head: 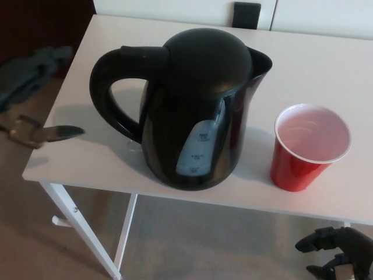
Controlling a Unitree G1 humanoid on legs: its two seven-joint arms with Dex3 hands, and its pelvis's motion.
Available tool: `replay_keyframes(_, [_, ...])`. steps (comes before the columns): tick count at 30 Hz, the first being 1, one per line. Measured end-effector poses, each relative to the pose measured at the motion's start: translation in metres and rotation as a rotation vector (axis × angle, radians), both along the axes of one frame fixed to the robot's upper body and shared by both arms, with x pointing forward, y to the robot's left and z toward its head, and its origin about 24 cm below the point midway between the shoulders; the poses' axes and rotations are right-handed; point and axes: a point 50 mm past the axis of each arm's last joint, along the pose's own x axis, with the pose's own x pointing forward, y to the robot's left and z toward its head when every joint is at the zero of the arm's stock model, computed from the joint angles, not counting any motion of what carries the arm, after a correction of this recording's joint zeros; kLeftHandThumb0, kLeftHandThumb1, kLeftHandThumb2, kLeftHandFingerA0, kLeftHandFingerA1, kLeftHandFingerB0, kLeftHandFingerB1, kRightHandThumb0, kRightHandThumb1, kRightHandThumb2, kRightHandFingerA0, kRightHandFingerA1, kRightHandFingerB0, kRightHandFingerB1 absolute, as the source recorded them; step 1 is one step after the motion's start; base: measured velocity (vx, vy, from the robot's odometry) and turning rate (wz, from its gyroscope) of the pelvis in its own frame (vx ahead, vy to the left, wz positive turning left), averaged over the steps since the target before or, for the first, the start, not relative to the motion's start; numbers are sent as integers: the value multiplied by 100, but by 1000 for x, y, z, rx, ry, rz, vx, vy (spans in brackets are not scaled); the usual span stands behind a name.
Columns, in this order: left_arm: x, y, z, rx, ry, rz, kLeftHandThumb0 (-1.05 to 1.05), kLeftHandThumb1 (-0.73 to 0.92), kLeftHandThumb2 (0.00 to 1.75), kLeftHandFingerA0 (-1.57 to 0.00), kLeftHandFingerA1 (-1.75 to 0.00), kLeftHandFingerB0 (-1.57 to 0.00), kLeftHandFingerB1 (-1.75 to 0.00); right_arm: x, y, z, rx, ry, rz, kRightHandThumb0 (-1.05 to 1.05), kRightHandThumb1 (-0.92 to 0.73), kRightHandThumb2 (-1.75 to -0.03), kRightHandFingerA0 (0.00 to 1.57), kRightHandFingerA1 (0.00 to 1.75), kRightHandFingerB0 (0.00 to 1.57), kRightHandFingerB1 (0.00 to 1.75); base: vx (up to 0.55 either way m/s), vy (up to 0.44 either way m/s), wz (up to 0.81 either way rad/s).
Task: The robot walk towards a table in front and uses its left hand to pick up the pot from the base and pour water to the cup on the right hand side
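Fingers of your left hand (32, 99) are spread apart at the picture's left edge, blurred, with nothing between them. One finger reaches over the table's (326, 64) left edge and points toward the pot (192, 111); the upper fingers lie off the table side, above the floor. You have no contact with the pot: its handle (113, 87) stands clear of your fingertips, with bare tabletop between them.

You see the pot upright on the white table, handle turned to your left hand, spout to the upper right, water gauge window facing you. Whether a base sits under it you cannot tell. Beside it on the right, apart from it, stands the red cup (309, 146), upright and open at the top.

Your right hand (338, 259) shows only in part at the lower right corner, below the table edge, fingers curled and loosely parted, holding nothing, well away from the cup.
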Motion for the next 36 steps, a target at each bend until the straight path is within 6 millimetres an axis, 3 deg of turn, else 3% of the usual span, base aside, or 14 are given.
replay_keyframes(6, [-33,36,1,-76,-14,89,-41,42,53,0,0,0,0,-7,-5,-6,-3,30,-25,-28,-60,-57,68,59,51,46,0,0,0])
replay_keyframes(11, [-67,67,-4,-122,-11,182,-19,46,54,0,0,0,0,-14,-11,-12,-3,49,-53,-26,-46,-63,47,51,44,48,0,0,0])
replay_keyframes(13, [-80,78,-10,-140,5,227,-12,50,55,0,0,0,0,-17,-13,-14,-2,56,-66,-10,-31,-83,24,56,22,53,0,0,0])
replay_keyframes(15, [-105,98,-28,-170,52,313,-13,49,55,0,0,0,0,-23,-19,-18,1,71,-96,-8,-31,-83,21,55,21,52,0,0,0])
replay_keyframes(16, [-112,103,-35,-180,72,339,-9,50,56,0,0,0,0,-25,-20,-19,1,75,-105,-4,-49,-54,24,38,28,32,0,0,0])
replay_keyframes(17, [-122,109,-44,-192,98,374,-9,50,56,0,0,0,0,-27,-22,-20,4,77,-116,-4,-49,-54,24,38,28,32,0,0,0])
replay_keyframes(18, [-132,115,-55,-207,127,410,-12,52,58,0,0,0,0,-29,-25,-21,7,81,-132,-3,-34,-84,14,51,16,50,0,0,0])
replay_keyframes(25, [-191,135,-128,-270,331,638,-14,47,72,0,-8,0,-7,-49,-34,-31,31,109,-208,-1,-36,-86,13,51,16,49,0,0,0])
replay_keyframes(26, [-201,136,-139,-275,362,671,-9,43,73,-4,-48,0,-17,-53,-35,-32,34,115,-219,-2,-38,-88,5,48,14,49,0,0,0])
replay_keyframes(27, [-205,136,-144,-276,376,685,-22,54,60,-33,-48,-11,-24,-55,-36,-33,35,118,-224,-5,-35,-84,4,48,14,49,0,0,0])
replay_keyframes(31, [-223,136,-179,-303,480,767,-28,58,60,-44,-55,-12,-31,-62,-37,-38,37,131,-242,-7,-34,-83,7,49,13,48,0,0,0])
replay_keyframes(32, [-225,135,-185,-306,498,779,-20,43,89,-30,-62,-2,-47,-63,-37,-38,37,133,-244,-7,-34,-83,8,50,12,48,0,0,0])
replay_keyframes(35, [-235,129,-210,-327,572,827,-20,43,89,-30,-62,-2,-47,-66,-36,-41,39,142,-250,-7,-34,-83,8,50,12,48,0,0,0])
replay_keyframes(36, [-238,128,-218,-330,596,845,-47,60,59,-21,-39,-18,-29,-68,-36,-42,41,144,-253,-10,-32,-82,13,52,14,49,0,0,0])
